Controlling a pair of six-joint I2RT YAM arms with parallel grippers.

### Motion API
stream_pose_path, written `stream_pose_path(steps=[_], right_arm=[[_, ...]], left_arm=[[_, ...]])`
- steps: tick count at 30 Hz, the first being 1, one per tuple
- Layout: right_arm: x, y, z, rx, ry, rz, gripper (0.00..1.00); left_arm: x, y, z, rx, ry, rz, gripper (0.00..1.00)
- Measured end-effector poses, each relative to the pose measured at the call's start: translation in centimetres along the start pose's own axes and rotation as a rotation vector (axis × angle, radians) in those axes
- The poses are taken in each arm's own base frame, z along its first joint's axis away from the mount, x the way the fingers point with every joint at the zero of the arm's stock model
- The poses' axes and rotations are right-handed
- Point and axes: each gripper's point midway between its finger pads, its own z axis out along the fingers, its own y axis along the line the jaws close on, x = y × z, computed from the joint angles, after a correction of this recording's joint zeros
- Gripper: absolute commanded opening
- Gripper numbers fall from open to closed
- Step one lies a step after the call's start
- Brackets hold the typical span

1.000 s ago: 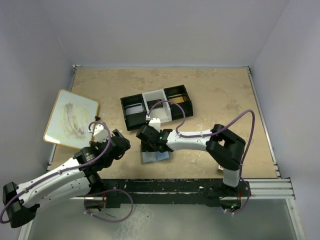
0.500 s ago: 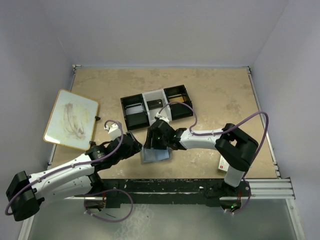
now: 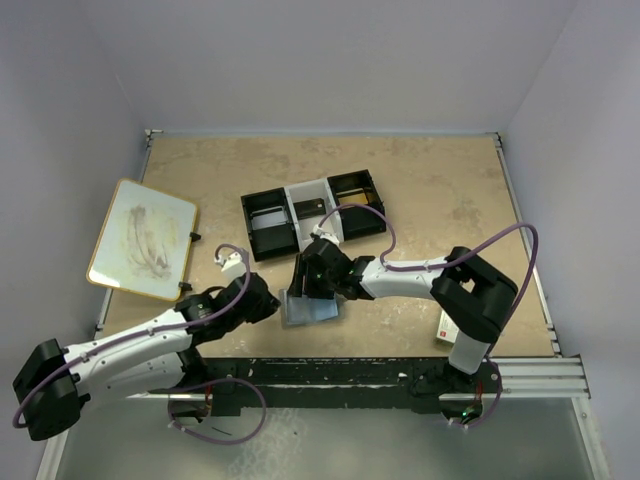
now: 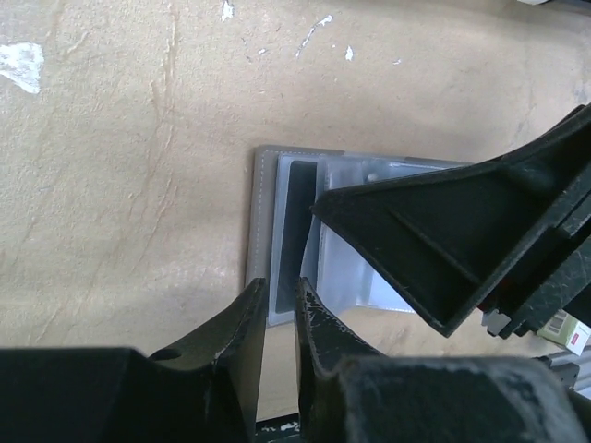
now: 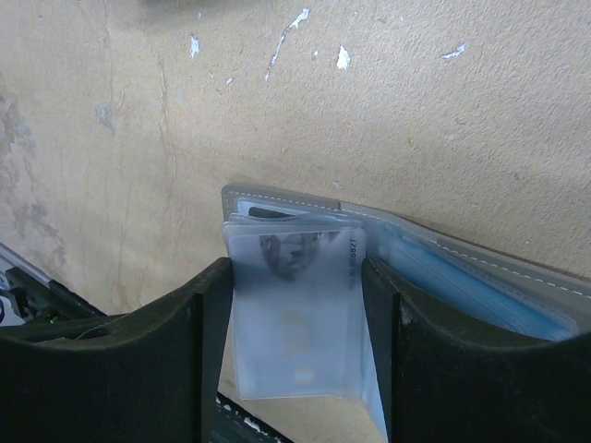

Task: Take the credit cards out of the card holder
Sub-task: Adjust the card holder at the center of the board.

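The card holder (image 3: 312,311) lies on the table (image 3: 440,190) near its front edge, directly before the tray (image 3: 313,212). The board (image 3: 142,238) lies far left, the small box (image 3: 446,327) right. The left gripper (image 4: 280,288) meets the card holder's left edge. The right gripper (image 5: 295,269) straddles a card (image 5: 294,341) in the card holder.

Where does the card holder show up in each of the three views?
Top external: card holder low centre, under the right gripper.
Left wrist: holder at centre, right gripper's finger across it.
Right wrist: holder centre to right, its sleeve between the fingers.
Shared landmark: the right gripper, on the holder in every view.
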Motion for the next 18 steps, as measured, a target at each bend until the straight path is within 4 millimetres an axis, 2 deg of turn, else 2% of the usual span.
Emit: stream_pose_path(steps=[5, 13, 18], right_arm=[[0.0, 0.0, 0.0, -0.002, 0.001, 0.002, 0.6], [0.1, 0.1, 0.0, -0.008, 0.005, 0.003, 0.6], [0.1, 0.1, 0.0, -0.01, 0.009, 0.006, 0.61]], left_arm=[[0.6, -0.6, -0.1, 0.053, 0.029, 0.009, 0.22], [3.6, -0.5, 1.7, 0.052, 0.151, 0.055, 0.19], [3.7, -0.7, 1.8, 0.069, 0.15, 0.053, 0.18]])
